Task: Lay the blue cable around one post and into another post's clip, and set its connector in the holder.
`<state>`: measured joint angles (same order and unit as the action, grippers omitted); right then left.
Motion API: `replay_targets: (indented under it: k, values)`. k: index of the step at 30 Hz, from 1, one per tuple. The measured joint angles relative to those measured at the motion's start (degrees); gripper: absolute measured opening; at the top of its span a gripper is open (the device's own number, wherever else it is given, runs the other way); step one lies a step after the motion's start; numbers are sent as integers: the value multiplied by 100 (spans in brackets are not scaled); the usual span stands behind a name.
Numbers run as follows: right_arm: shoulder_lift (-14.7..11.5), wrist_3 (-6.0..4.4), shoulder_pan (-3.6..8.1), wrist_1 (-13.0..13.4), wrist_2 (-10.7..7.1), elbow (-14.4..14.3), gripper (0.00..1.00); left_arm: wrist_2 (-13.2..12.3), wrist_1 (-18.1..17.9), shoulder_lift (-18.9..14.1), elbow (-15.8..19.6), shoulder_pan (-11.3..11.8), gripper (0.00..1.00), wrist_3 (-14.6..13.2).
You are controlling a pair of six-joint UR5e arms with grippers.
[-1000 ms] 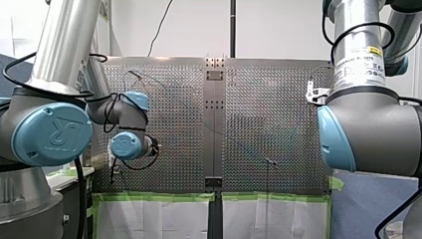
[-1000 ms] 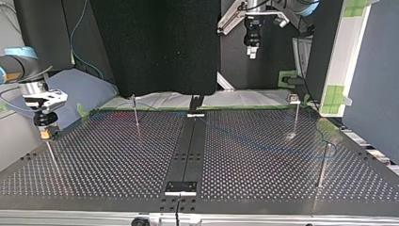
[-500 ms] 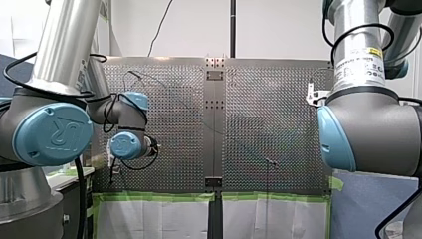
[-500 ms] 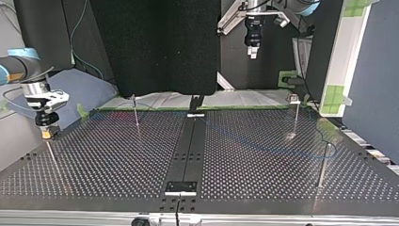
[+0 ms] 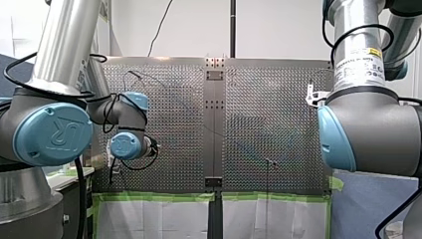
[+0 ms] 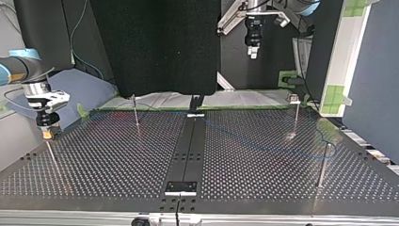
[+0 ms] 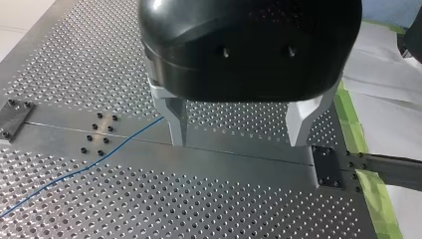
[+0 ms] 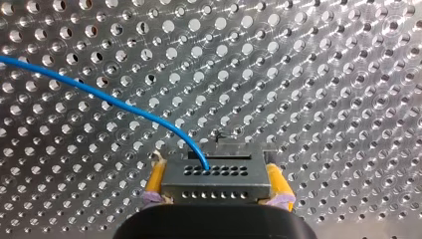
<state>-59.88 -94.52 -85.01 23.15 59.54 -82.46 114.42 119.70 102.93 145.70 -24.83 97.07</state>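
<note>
Right tool (image 8: 217,191) has its yellow pads clamped on the connector (image 8: 216,172), held over the perforated tabletop (image 8: 323,74). The cable (image 8: 99,97) comes out of the connector and curves off across the holes. Left tool (image 7: 239,137) is wide open with nothing in it, hanging over the rail (image 7: 224,164), and the cable runs up to one finger.

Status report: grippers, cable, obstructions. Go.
Left gripper open, empty, above centre rail. Right gripper shut on connector, blue cable trailing across table. Thin post close beneath right gripper.
</note>
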Motion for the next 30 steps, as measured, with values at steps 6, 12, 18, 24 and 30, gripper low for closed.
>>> replay_targets:
  k: [6,12,18,24,30]
  values:
    - [4,-68,5,65,-46,14,0,-14,2,-3,0,15,100,-19]
    - [6,-87,-3,47,-63,74,0,-52,-5,-4,0,36,100,-21]
    - [14,-101,-5,21,-65,98,0,-72,-5,-4,0,50,100,-20]
    - [14,-101,-8,1,-64,103,0,-81,-4,-2,0,53,100,-21]
    - [19,-173,-11,0,-65,103,0,-82,1,-2,0,55,100,-22]
